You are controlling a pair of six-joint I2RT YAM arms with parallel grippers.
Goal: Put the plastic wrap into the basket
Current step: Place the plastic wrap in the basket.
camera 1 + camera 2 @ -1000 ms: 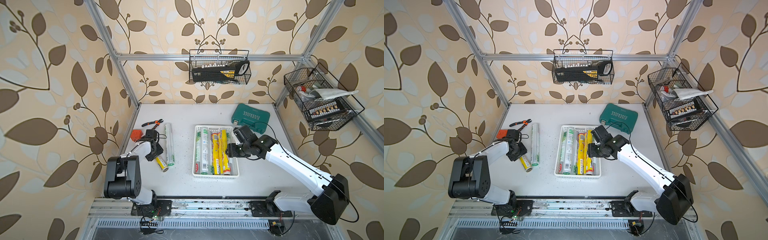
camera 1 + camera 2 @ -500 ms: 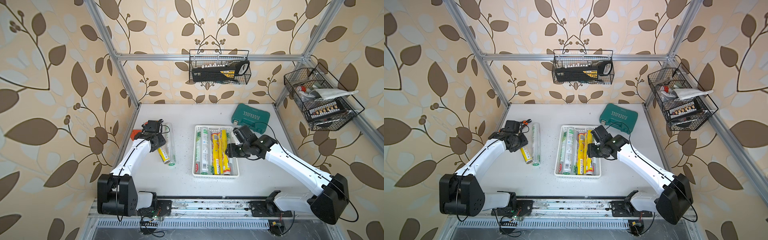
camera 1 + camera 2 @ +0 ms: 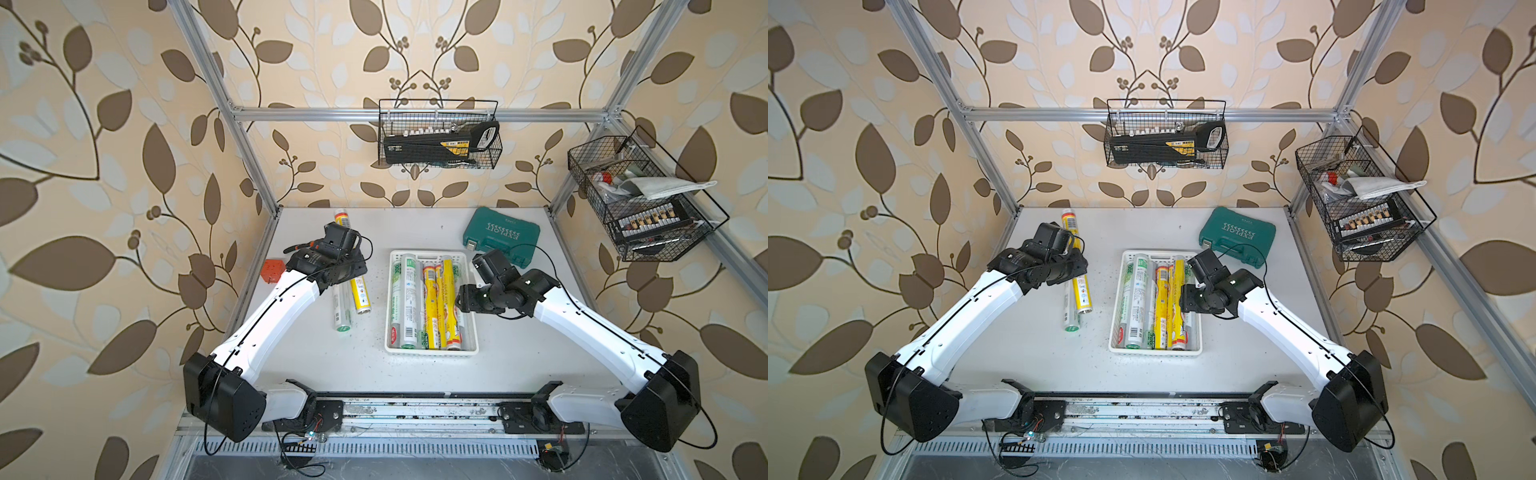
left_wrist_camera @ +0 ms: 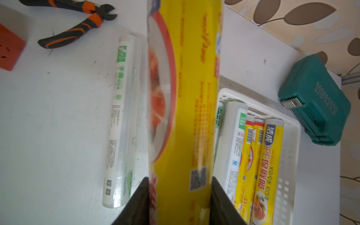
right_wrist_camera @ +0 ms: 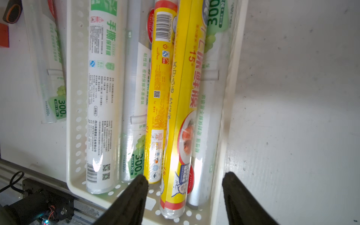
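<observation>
far left on the tabletop (image 3: 415,374): red block (image 3: 272,270) and orange-handled pliers (image 4: 78,25). next, left jaws closed on a yellow roll of plastic wrap (image 4: 185,97), gripped partway along, both ends showing past the wrist in both top views. just beside it, a white green-labelled roll (image 3: 341,309) lying loose on the tabletop, outside the basket. at centre, white basket (image 3: 432,353) holding several rolls (image 3: 405,299) side by side, white and yellow. right jaws parted and empty, poised over the basket's right edge. behind them, green case (image 3: 500,232).
</observation>
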